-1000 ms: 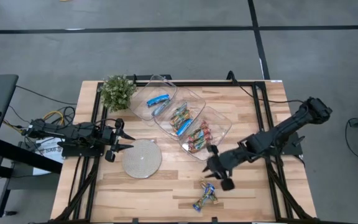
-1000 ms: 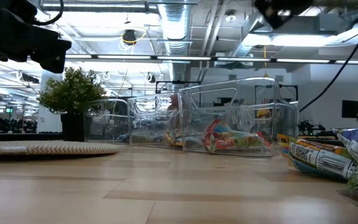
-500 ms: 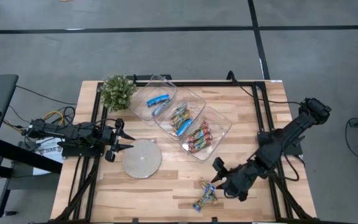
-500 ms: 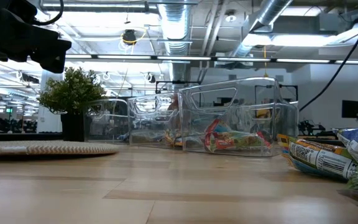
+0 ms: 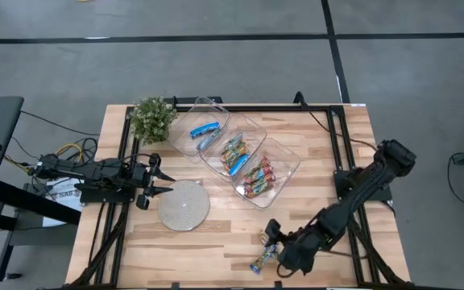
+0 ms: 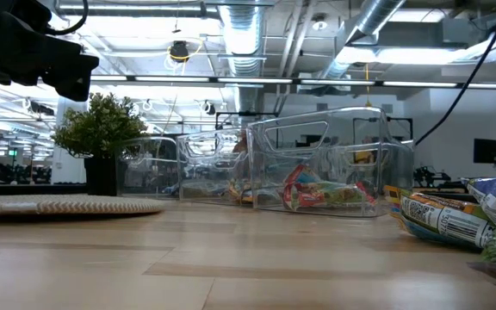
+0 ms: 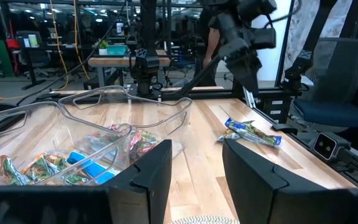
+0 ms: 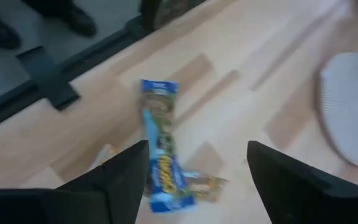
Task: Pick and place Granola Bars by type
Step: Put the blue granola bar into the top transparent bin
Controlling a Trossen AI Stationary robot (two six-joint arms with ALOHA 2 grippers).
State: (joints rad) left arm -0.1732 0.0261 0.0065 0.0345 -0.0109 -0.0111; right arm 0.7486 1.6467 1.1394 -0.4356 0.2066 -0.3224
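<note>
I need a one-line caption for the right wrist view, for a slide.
Right claw, open, hovers above loose granola bars on the wooden table, the grey disc nearby.

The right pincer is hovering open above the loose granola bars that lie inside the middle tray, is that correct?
Not quite. The right pincer is open above loose granola bars, but they lie on the bare table, outside the trays, as the high view shows.
</note>
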